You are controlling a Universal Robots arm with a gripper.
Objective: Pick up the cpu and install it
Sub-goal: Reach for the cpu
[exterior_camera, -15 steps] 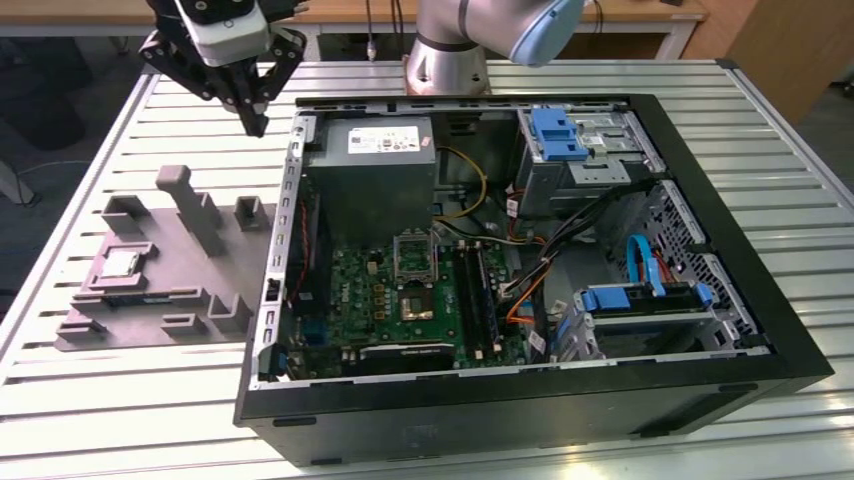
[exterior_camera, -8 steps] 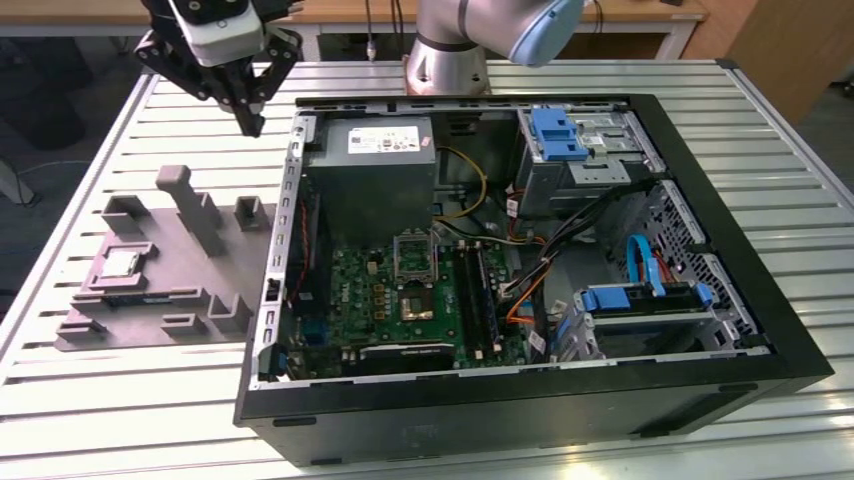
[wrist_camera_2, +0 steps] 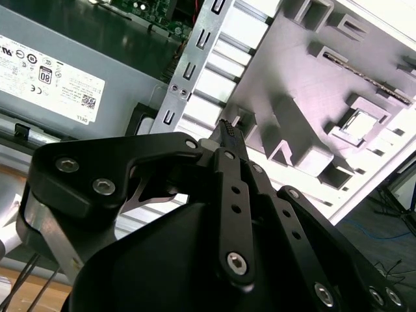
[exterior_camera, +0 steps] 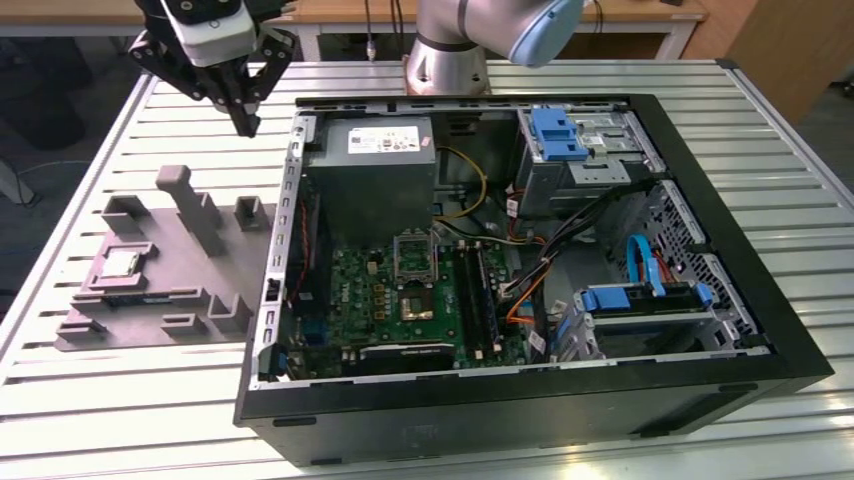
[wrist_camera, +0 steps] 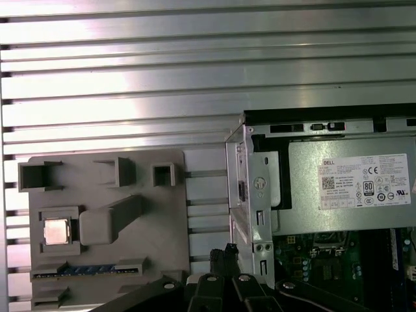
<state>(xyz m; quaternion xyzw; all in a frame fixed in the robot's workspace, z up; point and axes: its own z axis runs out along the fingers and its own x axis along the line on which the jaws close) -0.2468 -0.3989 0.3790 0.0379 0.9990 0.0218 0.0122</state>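
Observation:
The cpu [exterior_camera: 123, 263] is a small silvery square lying in a pocket of the grey moulded tray [exterior_camera: 187, 300], at the exterior view's left on the slatted table. Both wrist views show the cpu [wrist_camera: 56, 231] [wrist_camera_2: 358, 123] seated in the tray [wrist_camera: 143, 260] [wrist_camera_2: 305, 84]. My gripper [exterior_camera: 247, 125] hangs above the table beyond the tray's far edge, beside the open computer case's corner. Its black fingertips [wrist_camera_2: 227, 129] [wrist_camera: 224, 252] are shut together with nothing between them. The silver-framed socket [exterior_camera: 414, 257] sits on the green board inside the case.
The open black computer case [exterior_camera: 747, 300] takes up the middle and the exterior view's right. Inside are a grey power supply box [exterior_camera: 374, 170] with a white label, cables and blue drive brackets [exterior_camera: 641, 300]. The tray has upright posts [exterior_camera: 187, 200] near the cpu.

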